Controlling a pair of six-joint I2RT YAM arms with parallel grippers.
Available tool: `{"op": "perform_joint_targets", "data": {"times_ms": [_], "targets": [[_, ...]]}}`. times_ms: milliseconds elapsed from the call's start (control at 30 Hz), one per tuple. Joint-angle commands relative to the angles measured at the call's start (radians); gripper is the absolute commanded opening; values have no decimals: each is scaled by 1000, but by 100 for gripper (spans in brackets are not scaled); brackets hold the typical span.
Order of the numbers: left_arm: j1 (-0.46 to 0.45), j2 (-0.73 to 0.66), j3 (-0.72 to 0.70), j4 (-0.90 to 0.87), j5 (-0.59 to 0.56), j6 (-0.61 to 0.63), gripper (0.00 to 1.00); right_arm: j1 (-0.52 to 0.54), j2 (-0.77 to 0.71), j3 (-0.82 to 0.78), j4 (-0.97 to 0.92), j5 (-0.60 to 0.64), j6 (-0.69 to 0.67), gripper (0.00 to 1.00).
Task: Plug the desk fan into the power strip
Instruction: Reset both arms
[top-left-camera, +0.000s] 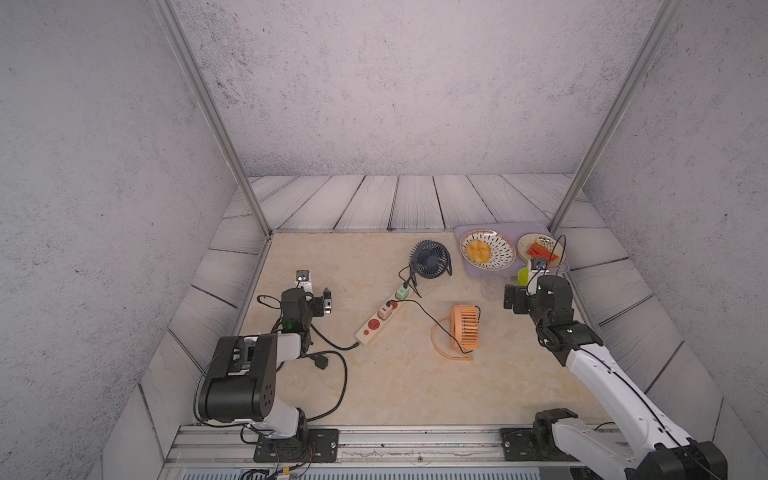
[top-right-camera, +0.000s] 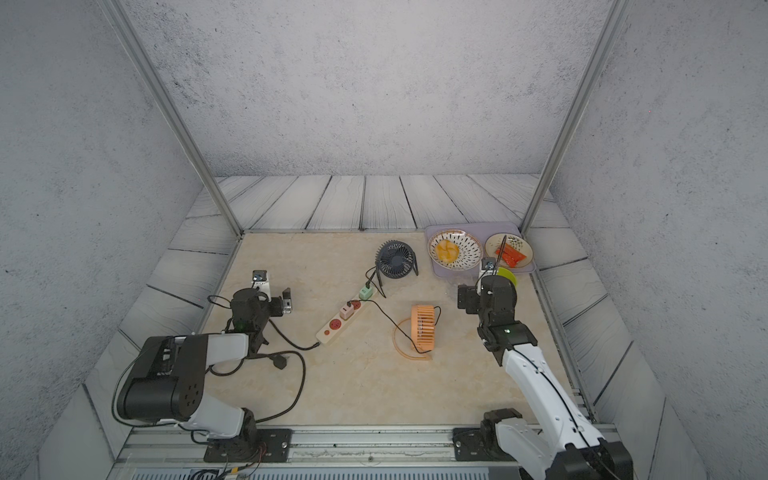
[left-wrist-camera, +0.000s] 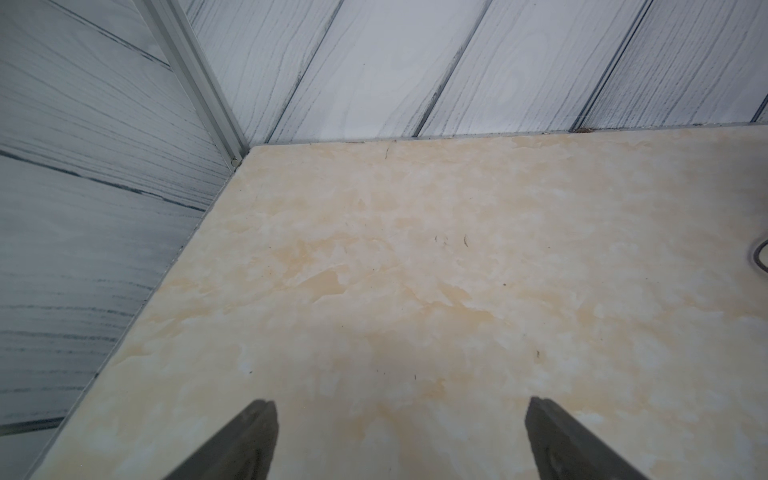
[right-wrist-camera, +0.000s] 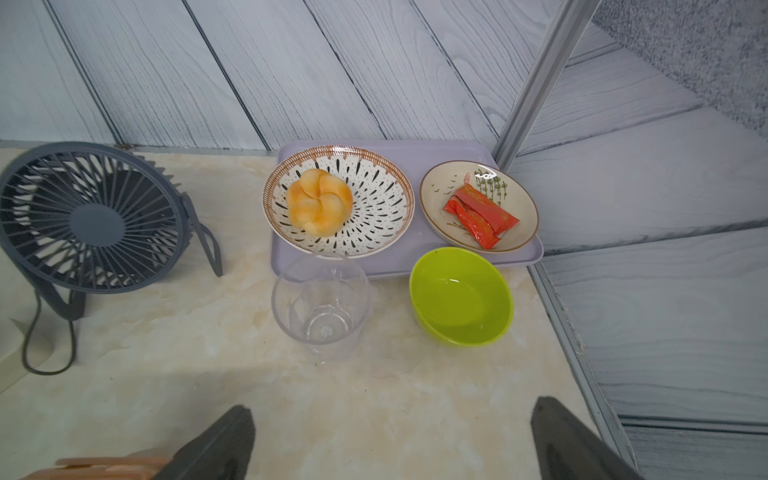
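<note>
The cream-white power strip (top-left-camera: 366, 331) (top-right-camera: 325, 331) lies slantwise mid-table, with a pink adapter (top-left-camera: 384, 311) and a green adapter (top-left-camera: 402, 292) in its sockets. A dark blue-grey desk fan (top-left-camera: 431, 258) (right-wrist-camera: 91, 216) stands behind it, its cord running to the green adapter. An orange desk fan (top-left-camera: 463, 328) (top-right-camera: 423, 327) stands to the right, its black cord leading to the pink adapter. My left gripper (top-left-camera: 327, 301) (left-wrist-camera: 401, 419) hovers open left of the strip, over bare table. My right gripper (top-left-camera: 509, 297) (right-wrist-camera: 392, 419) hangs open right of the orange fan, empty.
A lilac tray (right-wrist-camera: 415, 145) at the back right carries a patterned bowl with a bun (right-wrist-camera: 319, 202) and a plate with a red packet (right-wrist-camera: 480, 216). A clear cup (right-wrist-camera: 322, 307) and a green bowl (right-wrist-camera: 461, 297) stand before it. The strip's black plug (top-left-camera: 322, 361) lies loose near my left arm.
</note>
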Motion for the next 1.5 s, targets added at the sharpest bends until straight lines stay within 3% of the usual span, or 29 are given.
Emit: {"op": "perform_joint_targets", "data": {"times_ms": [0,333,900,1067,1167,1467], "targets": [[9,2,13,-18,-16,-10,100,-24,-6,-59,137,44,3,99],[10,2,13,-19,-17,-9,100,-66,161,-248,430,158,58,99],[9,2,13,-19,-17,-9,100,-79,465,-243,846,69,0,99],[9,2,13,-19,-17,-9,100,-82,592,-275,1050,39,-18,99],[9,2,13,-19,-17,-9,100,-90,559,-223,890,30,2,99],[9,4,15,-20,-17,-9,100,-97,582,-245,969,18,-2,99]]}}
